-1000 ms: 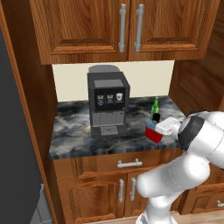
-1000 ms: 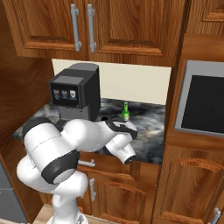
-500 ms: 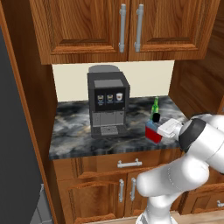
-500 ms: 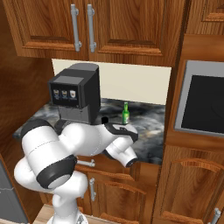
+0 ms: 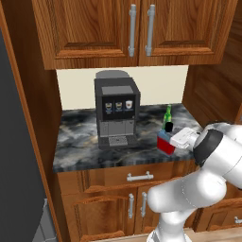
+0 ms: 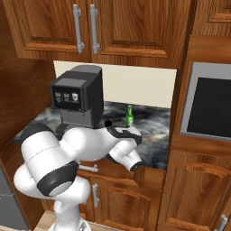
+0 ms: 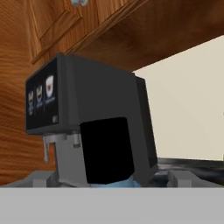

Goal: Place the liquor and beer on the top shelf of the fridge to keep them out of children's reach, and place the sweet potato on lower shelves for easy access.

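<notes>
The liquor [image 5: 164, 142], a squat red bottle with a blue shoulder and black cap, stands on the marble counter [image 5: 80, 142] right of the coffee machine. Its cap [image 6: 108, 122] pokes up behind my forearm. The beer [image 5: 168, 113], a slim green bottle [image 6: 129, 116], stands just behind it. My gripper [image 5: 174, 140] is level with the liquor on its right side. In the hand view the black cap [image 7: 107, 148] fills the middle, and the gripper [image 7: 109, 180] stands open with a fingertip [image 7: 41, 177] on each side of the bottle. The sweet potato and the top shelf are out of view.
A black coffee machine [image 5: 116, 111] stands mid-counter, close to the left of the bottles. Wooden cabinets [image 5: 137, 28] hang low above. The fridge's dark grey side [image 5: 19, 142] rises at the left. A wall oven [image 6: 210, 106] sits to the right.
My hand has edged slightly away from the liquor and the forearm has shifted a little. Both bottles stand where they were.
</notes>
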Robot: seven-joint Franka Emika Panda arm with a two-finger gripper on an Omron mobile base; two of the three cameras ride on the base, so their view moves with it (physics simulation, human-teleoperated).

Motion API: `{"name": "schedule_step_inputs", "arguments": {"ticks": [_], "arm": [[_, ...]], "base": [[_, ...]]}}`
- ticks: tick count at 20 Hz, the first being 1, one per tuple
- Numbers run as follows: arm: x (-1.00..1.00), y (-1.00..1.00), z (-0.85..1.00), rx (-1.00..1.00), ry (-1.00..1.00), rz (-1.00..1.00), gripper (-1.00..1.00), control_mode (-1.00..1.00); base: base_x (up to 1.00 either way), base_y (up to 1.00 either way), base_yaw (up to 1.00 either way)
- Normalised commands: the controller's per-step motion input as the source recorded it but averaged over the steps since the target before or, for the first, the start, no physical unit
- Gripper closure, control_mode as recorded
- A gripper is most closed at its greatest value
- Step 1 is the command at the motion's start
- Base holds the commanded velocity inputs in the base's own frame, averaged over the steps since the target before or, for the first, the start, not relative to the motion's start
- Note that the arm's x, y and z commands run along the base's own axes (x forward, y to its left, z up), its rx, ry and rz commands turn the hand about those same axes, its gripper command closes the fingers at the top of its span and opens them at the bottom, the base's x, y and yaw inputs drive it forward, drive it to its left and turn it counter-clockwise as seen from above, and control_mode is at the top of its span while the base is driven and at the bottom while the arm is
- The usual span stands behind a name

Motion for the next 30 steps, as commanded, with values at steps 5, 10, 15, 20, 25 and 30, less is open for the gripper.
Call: {"name": "schedule_step_inputs", "arguments": {"ticks": [5,10,15,20,25,30], "arm": [[0.02,0.00,0.01,-0.05,0.01,0.00,-1.00,-1.00],[0.09,0.00,0.15,-0.03,0.01,0.00,-1.00,-1.00],[0.06,0.02,0.10,-0.01,0.00,0.00,-1.00,-1.00],[0.05,0.13,-0.02,0.00,0.03,0.00,-1.00,-1.00],[0.13,0.20,-0.01,0.00,0.02,0.00,-1.00,-1.00],[0.15,0.04,-0.01,0.00,0.03,0.00,-1.00,-1.00]], "base": [[0.00,0.00,0.00],[0.00,0.00,0.00],[0.00,0.00,0.00],[0.00,0.00,0.00],[0.00,0.00,0.00],[0.00,0.00,0.00]]}}
